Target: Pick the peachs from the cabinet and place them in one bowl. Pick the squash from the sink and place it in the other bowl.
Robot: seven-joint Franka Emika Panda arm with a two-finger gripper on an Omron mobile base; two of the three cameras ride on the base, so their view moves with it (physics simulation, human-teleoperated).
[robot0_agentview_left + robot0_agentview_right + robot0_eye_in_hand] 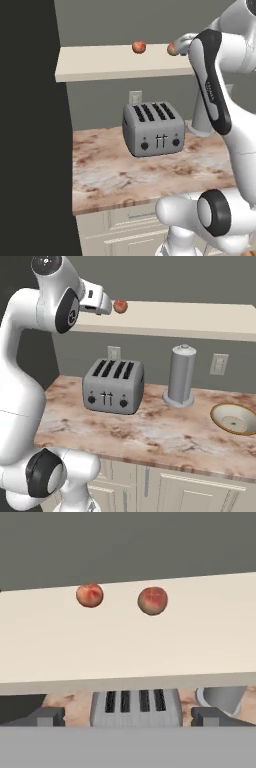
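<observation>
So the two peaches sat on top of the cabinet (115,62), the beige slab running left-right above the bench (165,428). In the hand view, the left peach (90,595) and the right peach (152,600) were near each other but clearly apart, both toward the back of the slab by the grey wall. They're round, so no real long axis or pointing direction to speak of; the right one showed a more yellowish patch.

The tool (128,717) was up at slab height in front of the board's front edge, its fingertips (49,716) spread wide with nothing between them. From the left base view the hand sat right next to a peach at the slab's right part; touching or not, I couldn't tell.

Below on the bench: the toaster (113,386), a grey canister (180,376) to its right, and the bowl (235,419) further right, empty.
</observation>
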